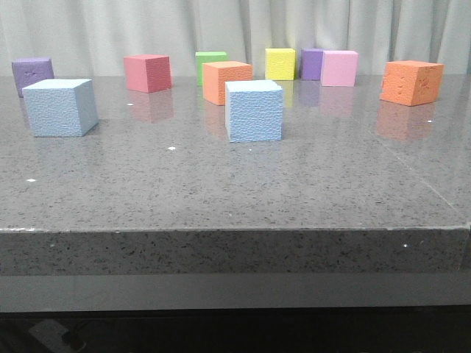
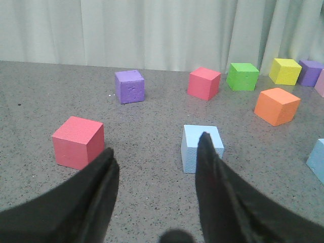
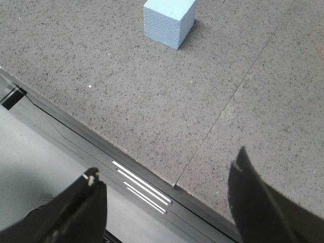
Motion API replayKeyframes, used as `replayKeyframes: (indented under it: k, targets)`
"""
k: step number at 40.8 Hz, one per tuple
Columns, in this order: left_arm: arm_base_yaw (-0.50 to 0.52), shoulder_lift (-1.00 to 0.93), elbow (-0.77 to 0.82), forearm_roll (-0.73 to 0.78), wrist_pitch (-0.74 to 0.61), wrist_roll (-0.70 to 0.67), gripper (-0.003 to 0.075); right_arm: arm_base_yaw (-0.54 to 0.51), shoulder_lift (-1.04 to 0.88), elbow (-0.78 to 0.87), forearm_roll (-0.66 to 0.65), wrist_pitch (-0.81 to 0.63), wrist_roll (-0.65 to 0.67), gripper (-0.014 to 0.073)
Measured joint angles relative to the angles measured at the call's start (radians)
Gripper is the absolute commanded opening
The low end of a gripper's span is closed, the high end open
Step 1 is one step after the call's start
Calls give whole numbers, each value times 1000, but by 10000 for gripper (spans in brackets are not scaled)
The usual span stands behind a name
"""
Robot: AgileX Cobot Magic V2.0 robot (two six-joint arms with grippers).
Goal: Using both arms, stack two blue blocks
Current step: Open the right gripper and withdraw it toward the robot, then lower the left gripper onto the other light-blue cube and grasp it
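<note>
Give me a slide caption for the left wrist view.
Open left gripper hovers short of a blue block, coloured cubes scattered beyond.

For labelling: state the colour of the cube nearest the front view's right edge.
Orange cube, clearest in the front view.

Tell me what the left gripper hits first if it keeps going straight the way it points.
Probably the blue block just ahead of the open left gripper; it lies slightly toward one finger, so depth and alignment are uncertain.

pale blue pebbled blocks [image 1: 254, 110], speckled grey table [image 1: 221, 184], orange cube [image 1: 411, 82]
</note>
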State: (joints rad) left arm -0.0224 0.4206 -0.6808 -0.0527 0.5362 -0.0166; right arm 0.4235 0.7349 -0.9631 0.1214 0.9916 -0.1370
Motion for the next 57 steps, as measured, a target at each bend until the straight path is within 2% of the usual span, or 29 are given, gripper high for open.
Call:
replayKeyframes:
  k: [22,24,28,31,42,45,57]
  targets:
    - [0,8,0,0,-31,0,353,0,-10,27,0,8,-2,517]
    - [0,14,0,0,-43,0,390,0,-10,27,0,8,-2,517]
    - [-2,50,-2,0,-43,8,531,0,-10,27,0,8,-2,517]
    - [-29,83,-12,7,-39,17,589,0,-10,27,0,8,-2,517]
    - [-257,296,-147,129,-16,27,587,0,-10,27,0,8,-2,517]
    - [-293,369,-196,147,-9,27,587,0,-10,27,0,8,-2,517]
    - [-315,716,-434,159,112,17,587,0,-10,27,0,8,-2,517]
